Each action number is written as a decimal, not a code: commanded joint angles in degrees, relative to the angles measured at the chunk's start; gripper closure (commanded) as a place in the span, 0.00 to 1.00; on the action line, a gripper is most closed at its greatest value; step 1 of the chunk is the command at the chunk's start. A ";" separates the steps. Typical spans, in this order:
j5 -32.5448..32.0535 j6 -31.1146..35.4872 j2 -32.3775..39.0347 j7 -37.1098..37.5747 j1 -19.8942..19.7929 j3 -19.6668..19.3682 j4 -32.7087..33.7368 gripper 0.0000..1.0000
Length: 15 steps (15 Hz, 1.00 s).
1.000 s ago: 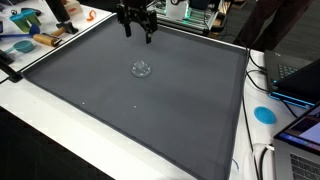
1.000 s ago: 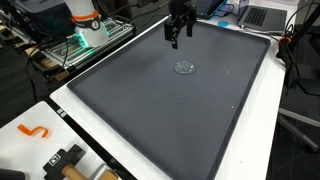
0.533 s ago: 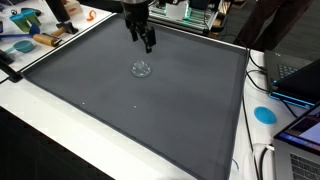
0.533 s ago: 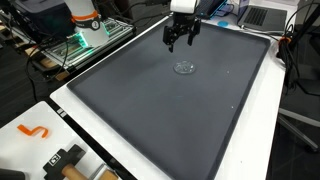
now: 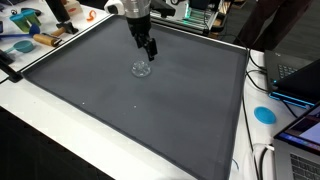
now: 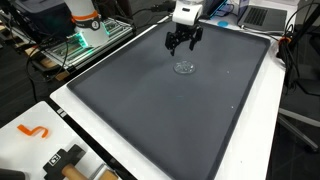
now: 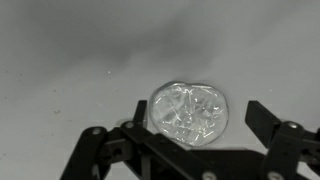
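Observation:
A small clear, crinkled glass-like disc (image 5: 142, 69) lies flat on the dark grey mat (image 5: 120, 110); it also shows in the exterior view (image 6: 184, 68) and in the wrist view (image 7: 188, 112). My gripper (image 5: 148, 47) hangs just above the disc, fingers pointing down, also seen in the exterior view (image 6: 181, 44). In the wrist view the gripper (image 7: 195, 125) is open and empty, its two black fingers spread on either side of the disc and not touching it.
The mat covers a white table (image 5: 40, 125). Tools and orange parts (image 5: 45, 38) lie at one corner, a blue disc (image 5: 264, 114) and laptops near another edge. An orange hook (image 6: 33, 131) and a black-and-wood tool (image 6: 66, 160) sit on the white border.
The gripper has come down toward the clear disc, and has turned about its axis. The disc has not moved.

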 commanded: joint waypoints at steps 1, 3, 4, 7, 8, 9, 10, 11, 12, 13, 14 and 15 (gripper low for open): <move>1.25 3.18 2.33 0.30 0.82 -0.98 0.34 0.00; 1.65 6.09 3.10 0.10 0.82 -1.13 0.02 0.00; 1.33 7.51 3.45 0.43 1.03 -1.45 -0.09 0.00; 1.44 10.15 4.44 0.28 1.19 -2.02 -0.15 0.00; 1.24 10.64 4.71 0.47 1.34 -2.33 -0.17 0.00; 1.05 10.90 4.96 0.62 1.49 -2.64 -0.18 0.00; 0.89 11.22 5.19 0.73 1.67 -2.97 -0.19 0.01; 0.97 11.35 5.40 0.62 1.77 -3.16 -0.17 0.03; 1.00 11.46 5.61 0.55 1.89 -3.35 -0.14 0.02; 1.07 11.62 5.80 0.47 1.98 -3.47 -0.15 0.03; 1.10 11.70 5.95 0.47 2.08 -3.58 -0.12 0.03; 1.26 11.89 6.10 0.25 2.08 -3.55 -0.12 0.04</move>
